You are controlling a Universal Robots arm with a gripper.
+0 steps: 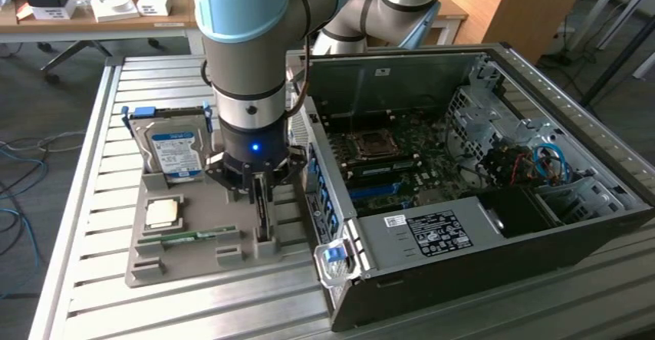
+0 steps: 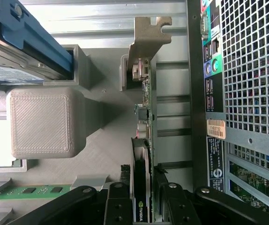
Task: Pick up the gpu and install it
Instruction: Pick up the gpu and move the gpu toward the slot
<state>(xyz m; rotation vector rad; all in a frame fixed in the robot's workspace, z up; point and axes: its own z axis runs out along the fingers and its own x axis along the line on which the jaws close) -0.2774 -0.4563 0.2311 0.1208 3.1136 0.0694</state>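
The gpu (image 1: 263, 213) stands edge-on in a slot of the grey tray (image 1: 143, 271), just beside the computer case (image 1: 430, 275). The gripper (image 1: 261, 190) straddles it, fingers (image 2: 118, 204) beside both faces, though whether they are clamping it can't be made out. The card looks light, stiff and fragile, and is best pinched on its flat faces, away from the metal bracket (image 2: 146, 42).

My arm (image 1: 245, 25) comes down vertically, wrist (image 1: 248, 125) pointing straight down with its blue light glowing, and my gripper (image 1: 261, 198) hangs low beneath it.

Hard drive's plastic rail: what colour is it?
Blue. The hard drive's plastic rail shows best in the wrist view.
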